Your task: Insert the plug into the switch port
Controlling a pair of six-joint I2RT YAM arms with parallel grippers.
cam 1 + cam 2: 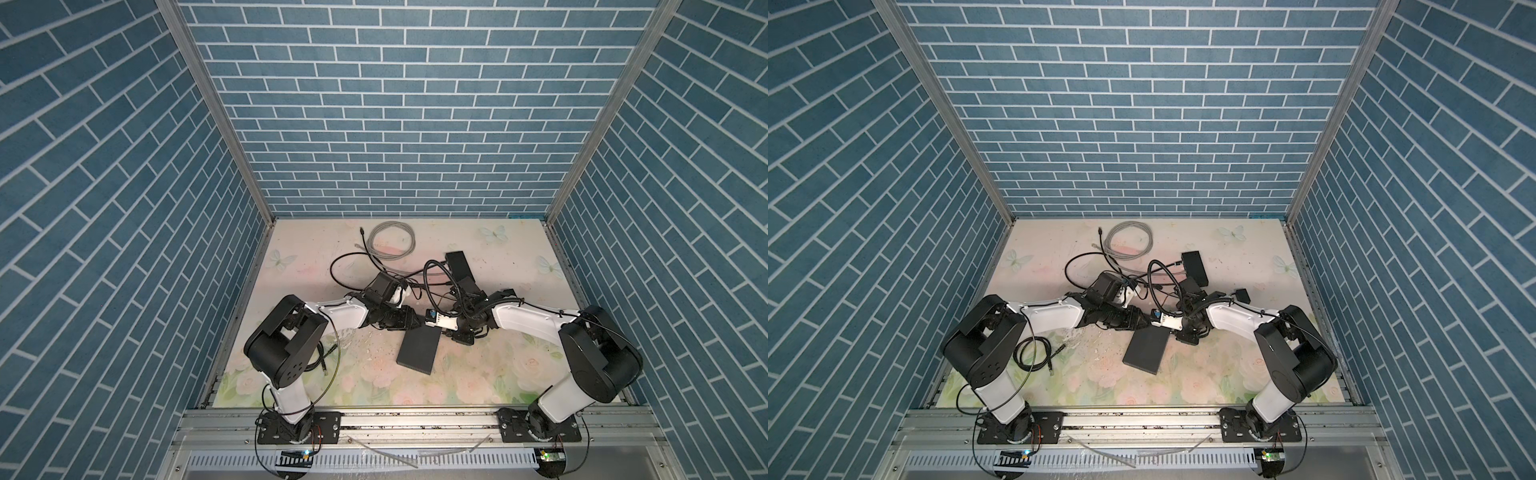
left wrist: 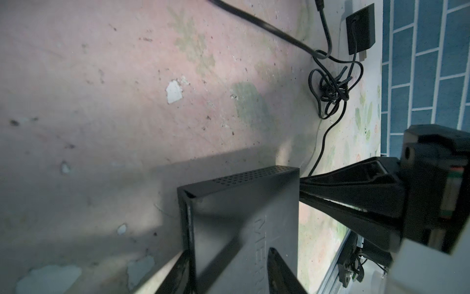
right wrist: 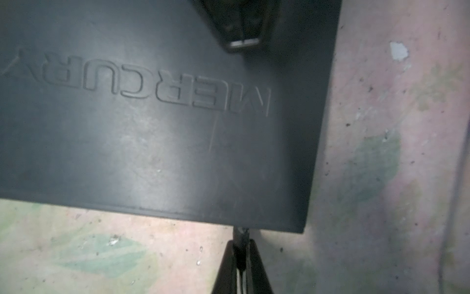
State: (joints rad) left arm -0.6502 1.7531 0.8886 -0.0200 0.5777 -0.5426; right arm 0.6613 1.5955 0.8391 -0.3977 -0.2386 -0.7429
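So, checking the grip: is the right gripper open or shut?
Shut: the right gripper pinches a thin dark piece at the flat black rectangular switch box, fingers nearly meeting.

This is a robotics lab test cell, not a lived-in room. Blue brick-print panels close it in at 9, 12 and 3 o'clock, hung on bare aluminium posts. The table wears a chipped floral sheet. At 6 o'clock two robot arms are bolted to an aluminium rail, with a slotted cable duct and lit circuit boards beside it.
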